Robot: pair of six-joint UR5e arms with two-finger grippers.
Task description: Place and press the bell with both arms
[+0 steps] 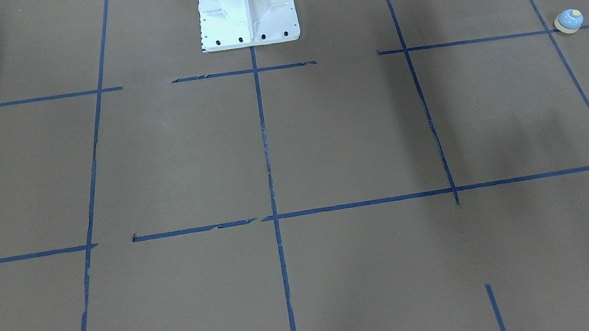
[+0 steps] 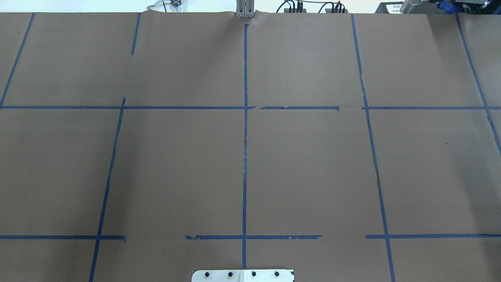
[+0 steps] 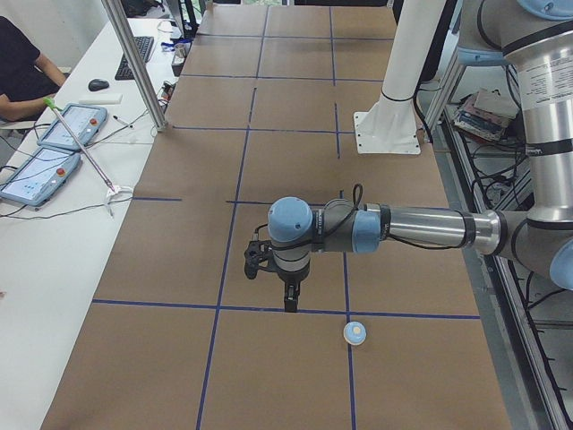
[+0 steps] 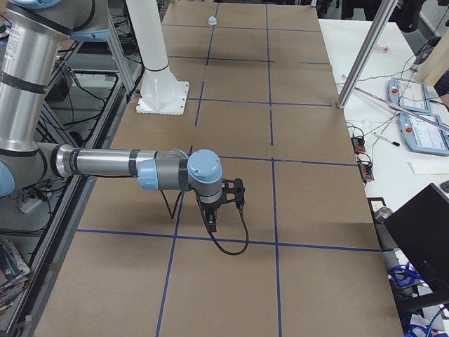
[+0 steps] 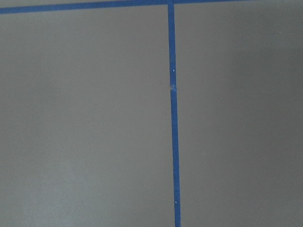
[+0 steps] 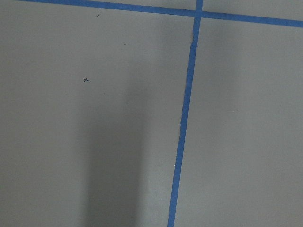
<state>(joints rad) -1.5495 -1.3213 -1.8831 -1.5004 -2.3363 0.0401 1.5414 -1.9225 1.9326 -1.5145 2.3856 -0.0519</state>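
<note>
The bell (image 1: 569, 21) is a small light-blue dome with a cream button and rim. It stands upright on the brown table by a blue tape crossing, and also shows in the exterior left view (image 3: 355, 332) and far off in the exterior right view (image 4: 212, 20). My left gripper (image 3: 290, 303) points down above the table, a short way from the bell and apart from it. My right gripper (image 4: 210, 223) points down at the table's other end. Both show only in side views, so I cannot tell whether they are open or shut. The wrist views show only paper and tape.
The white bolted pedestal (image 1: 247, 8) stands at the robot's edge of the table. A side table with tablets (image 3: 54, 143), cables and a metal post (image 3: 134, 63) runs along the operators' side, where a seated person (image 3: 22, 67) shows. A laptop (image 4: 421, 232) sits near the right end.
</note>
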